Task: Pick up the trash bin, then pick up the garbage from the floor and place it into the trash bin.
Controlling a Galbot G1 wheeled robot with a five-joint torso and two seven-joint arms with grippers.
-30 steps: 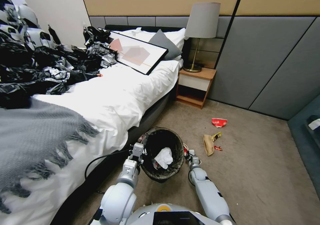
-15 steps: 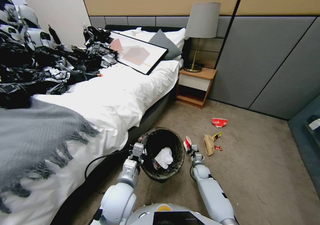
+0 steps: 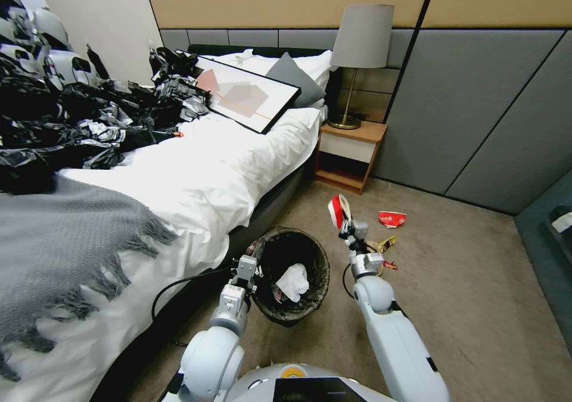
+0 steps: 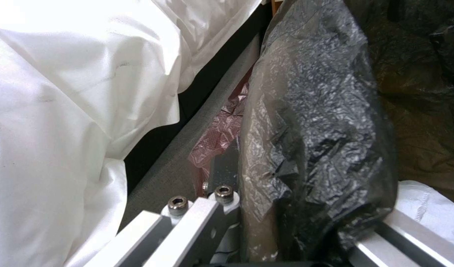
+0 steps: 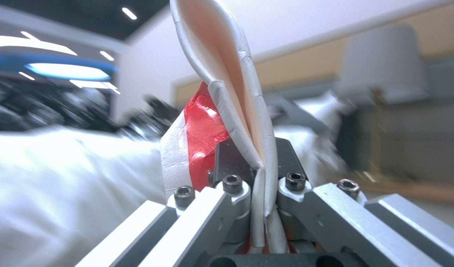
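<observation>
1. The right gripper (image 3: 345, 223) is clenched on a flattened red-and-white paper cup (image 3: 338, 210), held up in the air beside the trash bin (image 3: 290, 274)
2. The left gripper (image 3: 249, 269) grips the trash bin's bagged rim on the side nearest the bed (image 3: 196, 181)
3. More garbage (image 3: 391, 218) lies on the carpet beyond the trash bin

Even, bright room light; white bedsheet (image 4: 63, 111) glares, edges bow wide, and the background behind the crushed cup (image 5: 227, 96) blurs.
</observation>
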